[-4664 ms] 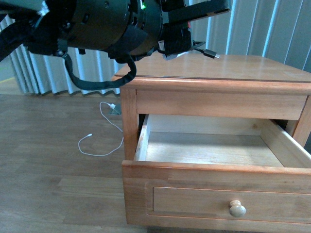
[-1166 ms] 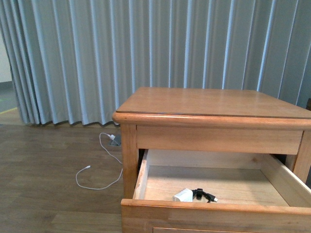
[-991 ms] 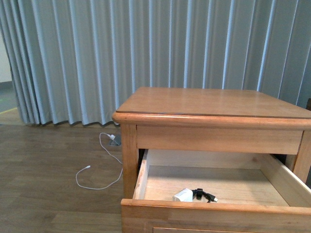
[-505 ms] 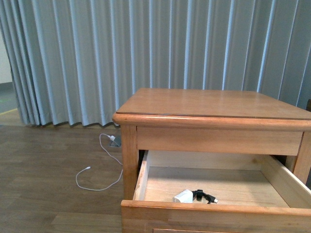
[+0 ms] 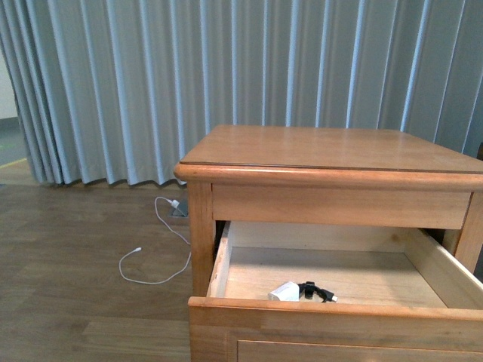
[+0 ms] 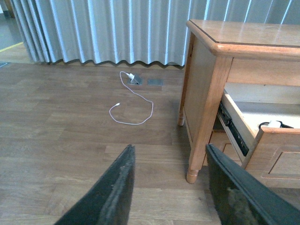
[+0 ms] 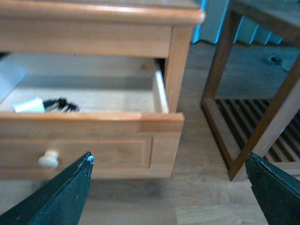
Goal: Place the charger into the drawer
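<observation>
The charger (image 5: 285, 291), a small white block with a black cord, lies on the pale floor of the drawer (image 5: 339, 308), near its front left. That drawer stands pulled out of the wooden cabinet (image 5: 324, 147). Neither arm shows in the front view. My left gripper (image 6: 169, 147) is open and empty, low over the floor to the left of the cabinet, well away from the drawer (image 6: 274, 150). My right gripper (image 7: 168, 157) is open and empty in front of the drawer (image 7: 93, 149). The charger (image 7: 29, 105) rests inside, and the round knob (image 7: 48, 159) shows below it.
A long white cable (image 5: 155, 249) lies on the wooden floor left of the cabinet, also seen as a cable (image 6: 133, 101) by the left wrist. Grey curtains (image 5: 151, 75) hang behind. A dark slatted wooden frame (image 7: 253, 108) stands to the cabinet's right.
Earlier an arm held the charger above the cabinet top and the drawer was empty. Now the charger lies in the drawer and no arm shows. The front view has shifted slightly.
</observation>
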Tool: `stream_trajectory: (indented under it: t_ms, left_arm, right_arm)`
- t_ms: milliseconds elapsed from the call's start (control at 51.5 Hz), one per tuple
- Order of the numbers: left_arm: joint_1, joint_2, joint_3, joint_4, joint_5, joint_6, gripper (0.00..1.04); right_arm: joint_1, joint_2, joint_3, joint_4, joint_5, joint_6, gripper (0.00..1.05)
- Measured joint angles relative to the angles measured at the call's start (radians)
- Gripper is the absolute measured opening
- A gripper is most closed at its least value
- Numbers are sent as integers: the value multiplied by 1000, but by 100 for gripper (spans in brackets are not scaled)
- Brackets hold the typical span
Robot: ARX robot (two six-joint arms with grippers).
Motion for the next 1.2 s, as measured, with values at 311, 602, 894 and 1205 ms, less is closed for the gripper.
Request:
stream_trajectory:
  t_ms: [311,602,894,1205]
  left_arm:
    - [0,0,0,0,0,2,101]
    - [0,0,0,0,0,2,99]
    - [0,0,0,0,0,2,99]
    - [0,0,0,0,0,2,99]
  right_arm:
    - [98,484,136,79,-106,21,97]
    - [180,838,294,179,-136,79,97]
    - [200,1103,460,266,-135,105,97]
    - [198,1316,677,307,-113,90,97]
